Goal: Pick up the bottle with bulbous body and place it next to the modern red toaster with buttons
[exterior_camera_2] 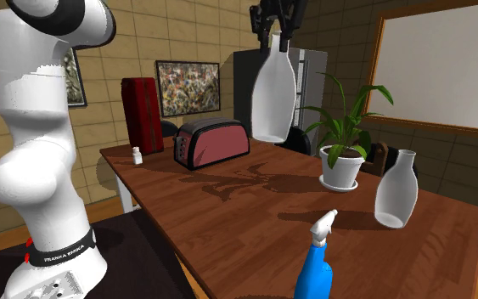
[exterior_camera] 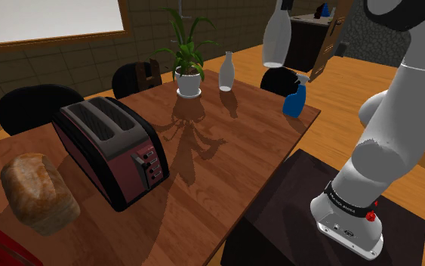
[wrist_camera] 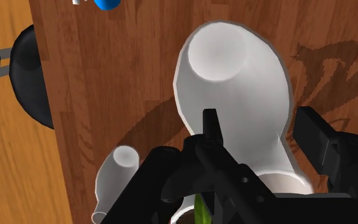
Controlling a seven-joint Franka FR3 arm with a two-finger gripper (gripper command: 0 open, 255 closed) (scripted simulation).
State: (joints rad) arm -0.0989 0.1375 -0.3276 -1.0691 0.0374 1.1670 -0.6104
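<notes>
Bottle (exterior_camera_2: 275,98) clamped at the neck by the gripper (exterior_camera_2: 275,38), hung high over the table (exterior_camera_2: 254,222) middle. To be carried upright toward the toaster (exterior_camera_2: 214,142) at the table's end, then lowered slowly onto bare wood just beside it, contact avoided.

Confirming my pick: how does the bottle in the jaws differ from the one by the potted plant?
The held bottle hangs in the air, jaws clasping its neck; the table bottle stands free. The held bottle tapers into a slim neck; the table bottle does too. Both are white.
</notes>
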